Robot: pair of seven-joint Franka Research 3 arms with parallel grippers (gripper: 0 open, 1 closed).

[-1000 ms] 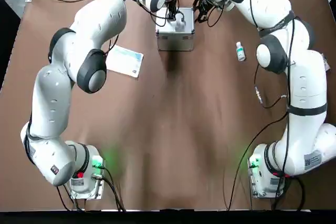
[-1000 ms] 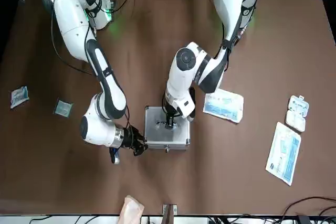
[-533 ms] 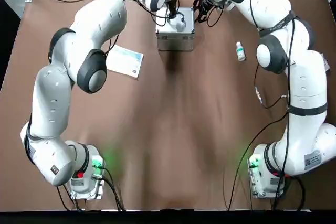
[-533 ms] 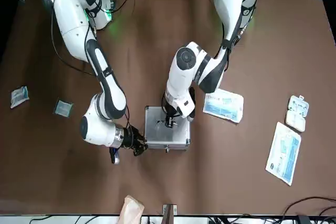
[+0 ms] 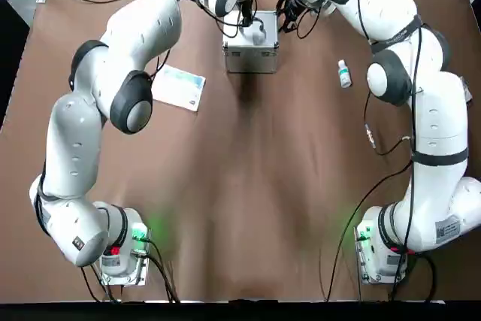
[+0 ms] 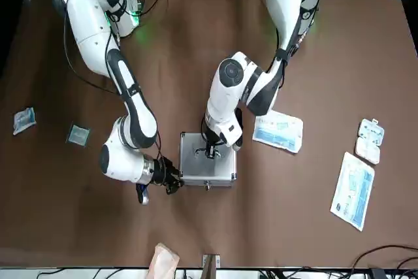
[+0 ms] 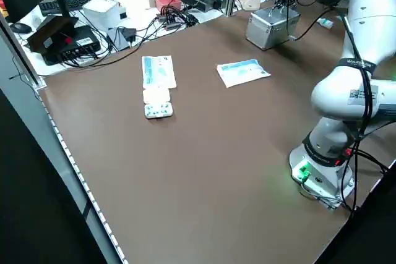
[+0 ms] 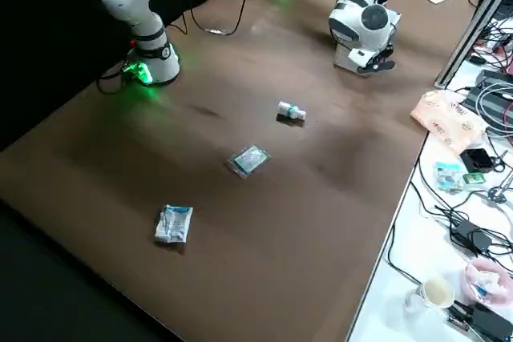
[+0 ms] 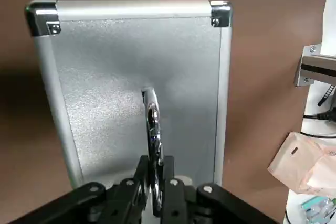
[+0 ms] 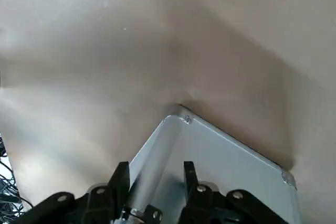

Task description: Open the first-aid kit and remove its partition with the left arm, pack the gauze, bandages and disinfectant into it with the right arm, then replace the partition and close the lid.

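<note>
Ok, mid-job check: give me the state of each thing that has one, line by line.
first-aid kit: upright, shut
lid: down
wire handle: raised, pinched
left gripper: shut on the wire handle
right gripper: part shut, against the kit's side
disinfectant: lying on the table, unpacked

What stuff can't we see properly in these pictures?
- Inside the first-aid kit: hidden by its shut lid in every view.
- Partition: not visible anywhere.
- Disinfectant label: too small to read, top view.
- Front latch: too small to see in detail, front view.
</note>
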